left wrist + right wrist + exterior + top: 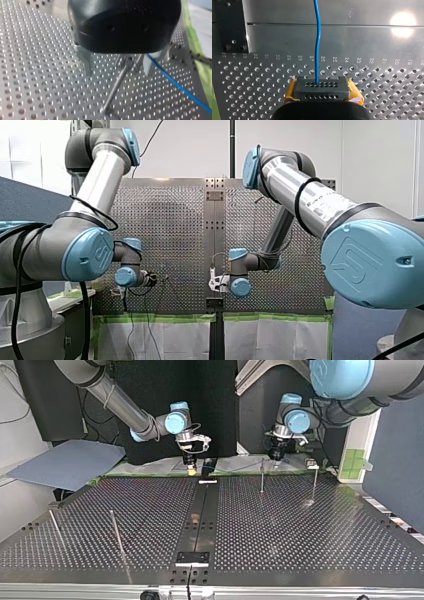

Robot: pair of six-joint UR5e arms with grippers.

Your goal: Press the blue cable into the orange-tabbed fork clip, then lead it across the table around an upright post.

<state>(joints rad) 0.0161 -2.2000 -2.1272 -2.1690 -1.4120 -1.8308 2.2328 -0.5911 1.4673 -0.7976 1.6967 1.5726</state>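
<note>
the blue cable (319,45) runs into a dark block with holes at the right gripper (322,90), whose yellow-padded fingers are apart on either side of the block. from there it is led straight ahead over the perforated table (374,82). in the left wrist view the left gripper (118,72) is held low over the table with its metal fingers (86,62) spread, and an upright post (113,90) is seen between them. the cable is run close past one finger and away to the side; whether they touch cannot be told.
</note>
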